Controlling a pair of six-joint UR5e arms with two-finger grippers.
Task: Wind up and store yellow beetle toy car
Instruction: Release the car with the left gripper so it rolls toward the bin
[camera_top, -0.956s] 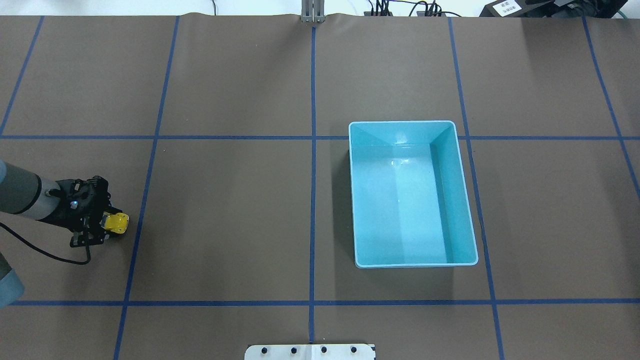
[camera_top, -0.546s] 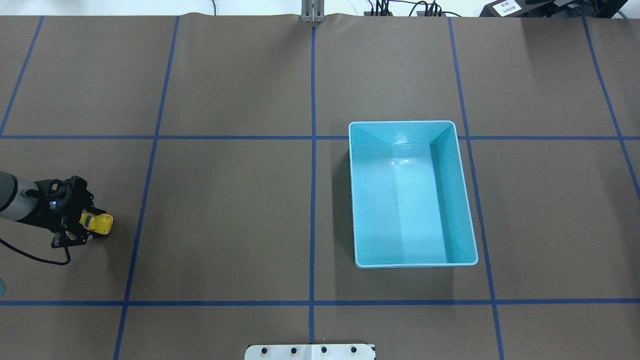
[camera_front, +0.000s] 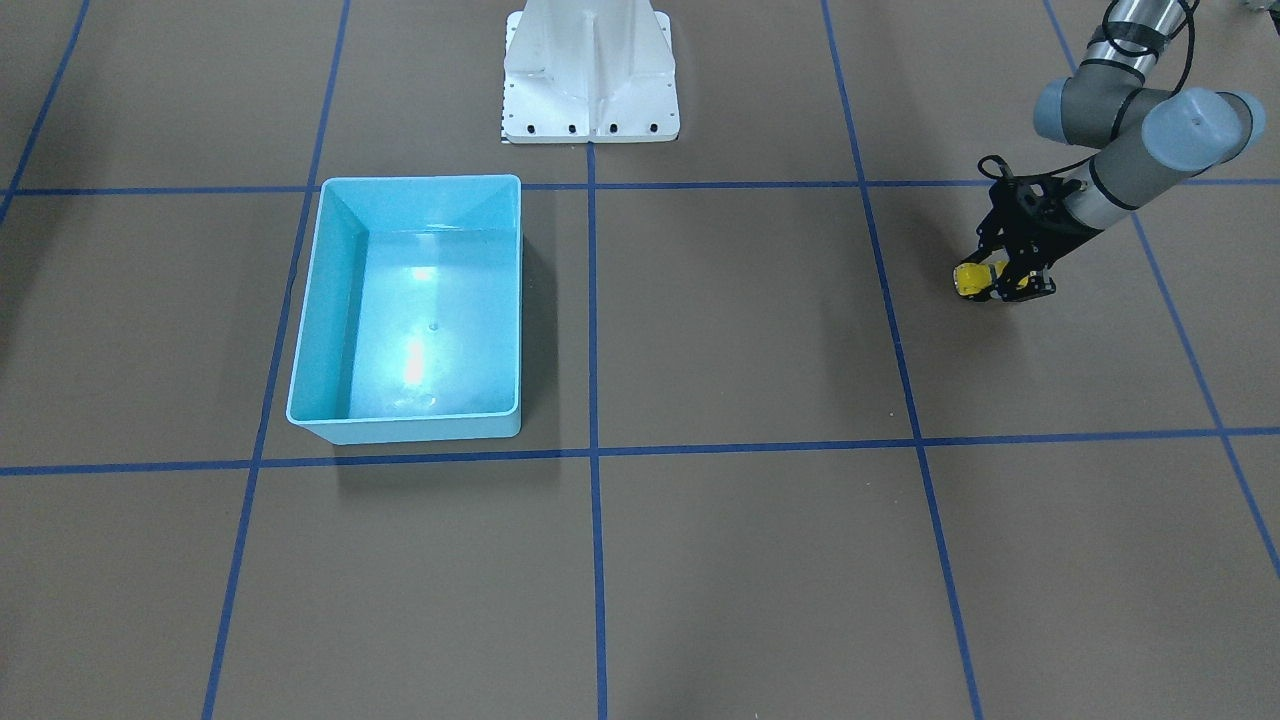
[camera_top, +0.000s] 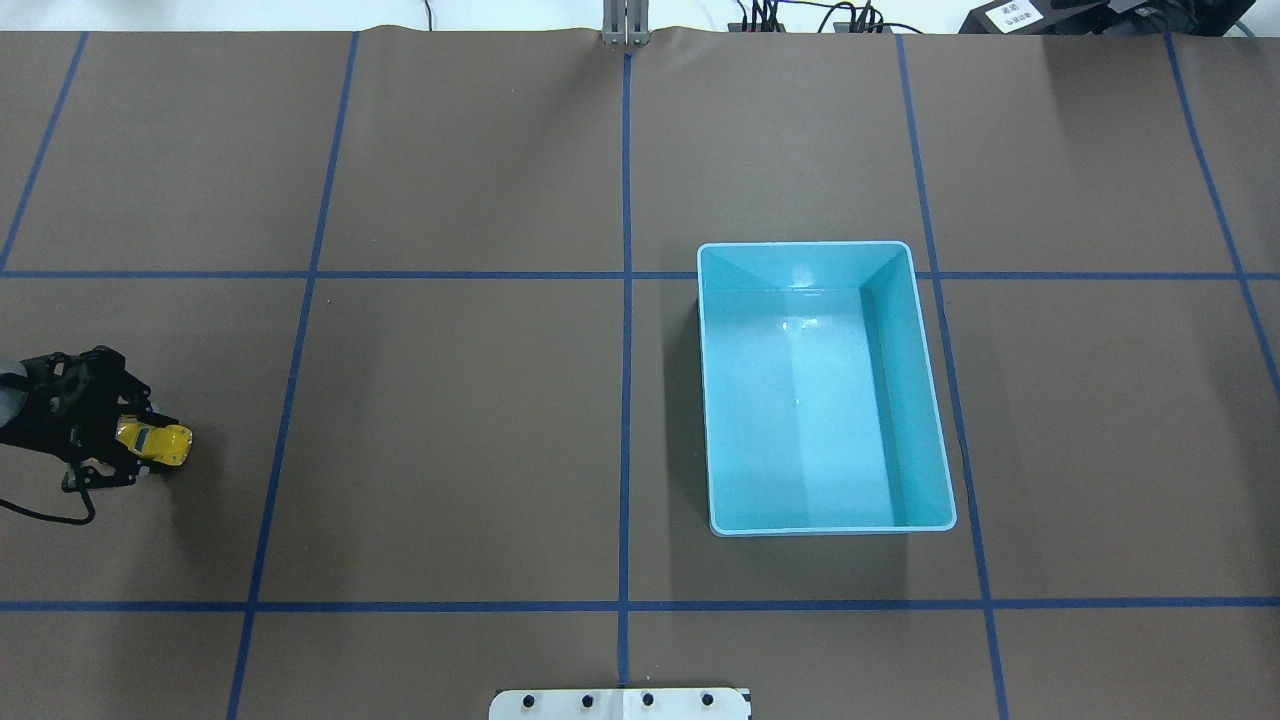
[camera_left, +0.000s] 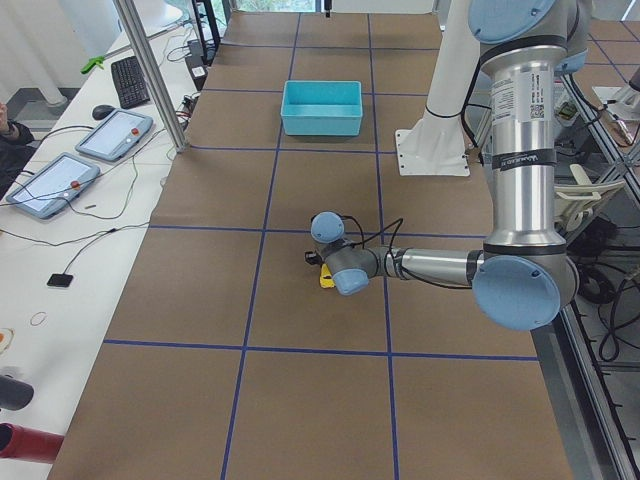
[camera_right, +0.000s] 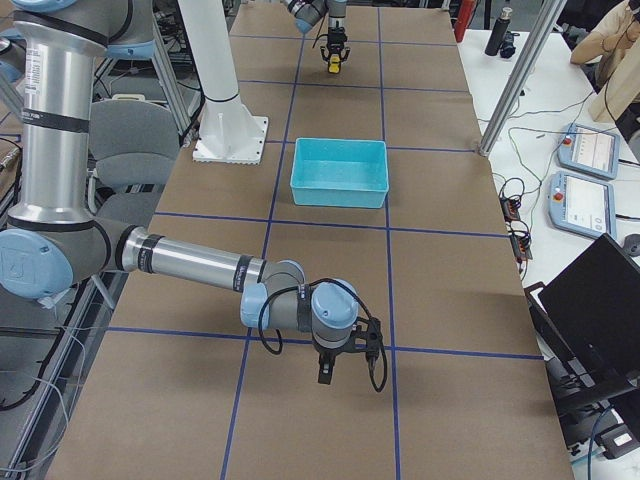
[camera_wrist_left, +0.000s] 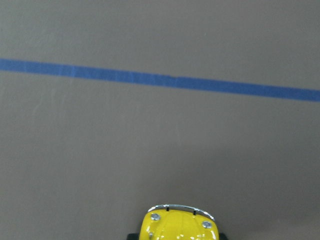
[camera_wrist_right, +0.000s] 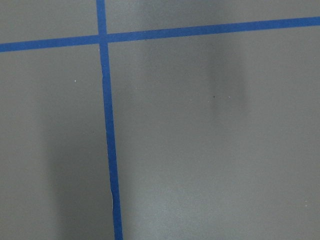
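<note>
car (camera_top: 158, 443) pinched in the left gripper (camera_top: 138, 452), nose toward the empty bin (camera_top: 805, 245)

we see the left gripper closed on the car at the far left of the table (camera_top: 450, 450), low over the surface. from these views we cannot tell whether the wheels press on the table. the grip takes the car at its rear half, with the bonnet sticking out in front of the fingers.

the car's long axis runs roughly across the table. its nose points away from the wrist and toward the robot's right, which is the side where the bin stands. in the left wrist view the bonnet and both headlights sit at the bottom edge, facing a blue tape line (camera_wrist_left: 160, 80) that crosses ahead of them.

the bin lies well apart from the car, beyond the centre line, with open table between the two. we judge that any run or carry toward it has to go along that same nose-first direction.

the left arm is plainly the nearer one, since it already has the car. the right gripper (camera_right: 340, 365) hangs near the opposite end of the table, with the bin between the two grippers. it shows only in the side view and its own camera sees bare table, and its jaws are spread wide.

the bin holds nothing. its floor is bare and glossy in both the overhead and front views, so we judge that storing is not yet done.
</note>
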